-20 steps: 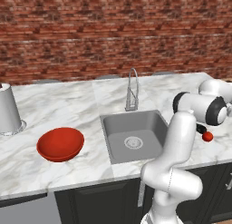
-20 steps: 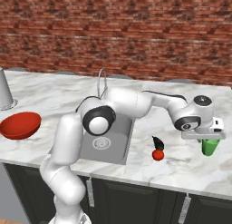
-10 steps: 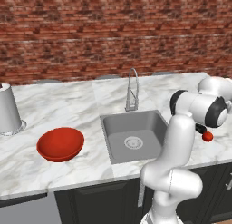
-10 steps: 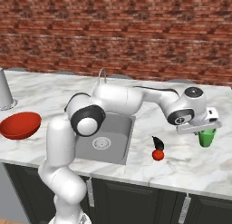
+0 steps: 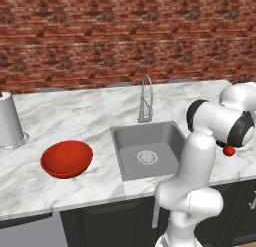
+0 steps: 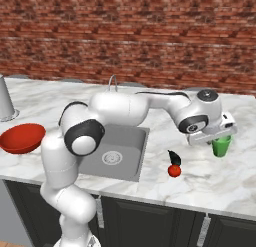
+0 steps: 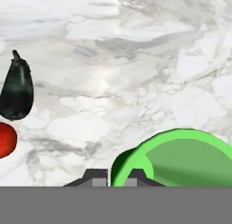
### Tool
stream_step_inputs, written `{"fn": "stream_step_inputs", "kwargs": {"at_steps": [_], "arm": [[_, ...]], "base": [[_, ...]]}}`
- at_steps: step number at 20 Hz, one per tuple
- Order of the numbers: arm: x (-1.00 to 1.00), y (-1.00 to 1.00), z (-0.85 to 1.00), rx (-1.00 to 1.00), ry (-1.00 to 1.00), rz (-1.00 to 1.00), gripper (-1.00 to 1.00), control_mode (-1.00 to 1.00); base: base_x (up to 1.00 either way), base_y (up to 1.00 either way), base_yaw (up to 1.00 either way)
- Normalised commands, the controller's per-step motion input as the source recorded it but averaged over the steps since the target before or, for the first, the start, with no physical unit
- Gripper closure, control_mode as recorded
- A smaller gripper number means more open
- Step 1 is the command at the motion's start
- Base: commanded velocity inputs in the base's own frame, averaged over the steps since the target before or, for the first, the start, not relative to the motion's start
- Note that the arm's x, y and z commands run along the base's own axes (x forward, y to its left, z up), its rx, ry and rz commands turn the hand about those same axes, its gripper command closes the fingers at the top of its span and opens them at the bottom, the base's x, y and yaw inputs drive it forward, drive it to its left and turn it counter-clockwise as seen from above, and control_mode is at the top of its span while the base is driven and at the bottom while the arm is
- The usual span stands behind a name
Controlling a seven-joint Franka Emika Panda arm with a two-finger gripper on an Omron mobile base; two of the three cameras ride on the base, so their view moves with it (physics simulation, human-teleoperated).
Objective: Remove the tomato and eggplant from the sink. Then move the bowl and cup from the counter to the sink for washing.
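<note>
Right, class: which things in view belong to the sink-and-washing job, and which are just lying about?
Job:
tomato
eggplant
sink
red bowl
green cup
counter
gripper

Lying about:
faucet
grey canister
brick wall

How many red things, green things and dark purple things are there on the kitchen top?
Red: 2, the wide shallow red bowl and the tiny shiny red tomato.
Green: 1, the bright green cup.
Dark purple: 1, the small black-purple eggplant.
Total: 4.

marble counter, tomato, eggplant, bowl
</note>
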Motion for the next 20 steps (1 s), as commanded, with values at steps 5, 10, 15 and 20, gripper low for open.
{"fn": "stream_step_inputs", "kwargs": {"at_steps": [5,10,15,20], "arm": [[-0.1,0.27,0.31,0.0,0.01,0.13,1.0,-1.0],[-0.14,0.31,0.24,0.0,0.02,0.13,1.0,-1.0],[-0.15,0.33,0.16,0.0,0.02,0.14,1.0,-1.0],[-0.08,0.38,0.07,0.0,0.03,0.11,1.0,-1.0]], "base": [[0.0,0.0,0.0],[0.0,0.0,0.0],[0.0,0.0,0.0],[0.0,0.0,0.0]]}}
